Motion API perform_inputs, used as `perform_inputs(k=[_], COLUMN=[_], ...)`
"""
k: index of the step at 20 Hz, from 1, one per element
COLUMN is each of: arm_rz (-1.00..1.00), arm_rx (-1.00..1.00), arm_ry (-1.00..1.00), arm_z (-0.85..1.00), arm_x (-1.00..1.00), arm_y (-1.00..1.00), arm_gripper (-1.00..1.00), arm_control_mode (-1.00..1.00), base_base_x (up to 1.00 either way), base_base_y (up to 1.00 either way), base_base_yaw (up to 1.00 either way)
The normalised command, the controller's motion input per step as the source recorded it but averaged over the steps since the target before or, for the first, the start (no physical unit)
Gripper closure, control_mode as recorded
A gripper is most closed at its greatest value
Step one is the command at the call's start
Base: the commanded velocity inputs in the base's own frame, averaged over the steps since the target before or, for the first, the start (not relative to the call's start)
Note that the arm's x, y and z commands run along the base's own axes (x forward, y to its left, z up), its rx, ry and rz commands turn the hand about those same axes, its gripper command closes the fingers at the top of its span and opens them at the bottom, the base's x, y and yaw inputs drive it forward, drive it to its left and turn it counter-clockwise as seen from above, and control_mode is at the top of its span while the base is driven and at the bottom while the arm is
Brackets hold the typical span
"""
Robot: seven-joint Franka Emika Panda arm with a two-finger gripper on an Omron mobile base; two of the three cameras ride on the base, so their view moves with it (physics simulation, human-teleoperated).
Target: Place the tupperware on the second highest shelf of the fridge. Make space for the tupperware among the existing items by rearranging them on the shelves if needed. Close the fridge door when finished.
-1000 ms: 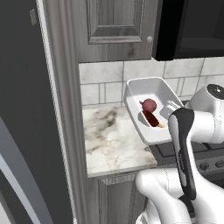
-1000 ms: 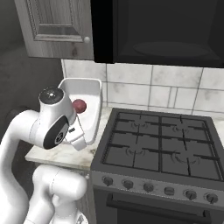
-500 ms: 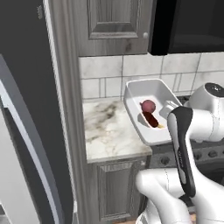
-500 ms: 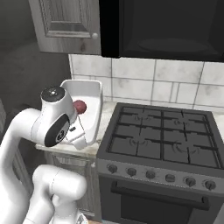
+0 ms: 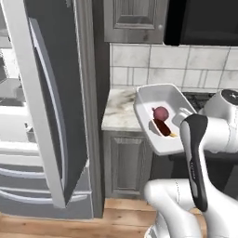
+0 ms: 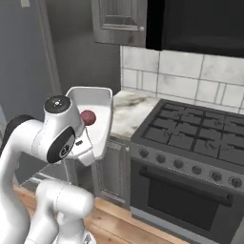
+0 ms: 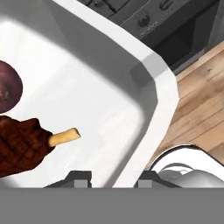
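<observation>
White tupperware [image 5: 160, 118], pinched at its near rim by the gripper [image 7: 114, 177], hangs clear of the counter [image 5: 118, 114]. The fridge [image 5: 42, 116] lies well to its left, door [image 5: 56, 100] open, so I judge the carry goes leftward.

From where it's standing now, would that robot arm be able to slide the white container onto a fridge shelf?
Probably not yet. The end effector holds the tupperware over the floor, and the open fridge door stands edge-on between it and the shelves. The base would likely have to drive round first.
</observation>
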Motion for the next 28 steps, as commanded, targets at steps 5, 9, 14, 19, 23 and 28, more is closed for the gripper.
perform_inputs(k=[5,9,14,19,23,28], arm_rz=[0.0,0.0,0.0,0.0,0.0,0.0], arm_rx=[0.0,0.0,0.0,0.0,0.0,0.0], arm_ry=[0.0,0.0,0.0,0.0,0.0,0.0], arm_z=[0.0,0.0,0.0,0.0,0.0,0.0], arm_x=[0.0,0.0,0.0,0.0,0.0,0.0], arm_y=[0.0,0.0,0.0,0.0,0.0,0.0], arm_gripper=[1.0,1.0,1.0,1.0,1.0,1.0], arm_control_mode=[1.0,1.0,1.0,1.0,1.0,1.0], base_base_x=[-0.44,-0.08,0.0,0.17,0.54,0.84], base_base_y=[-0.1,0.0,0.21,0.68,0.92,0.51], base_base_yaw=[0.73,0.83,0.79,0.61,0.47,0.19])
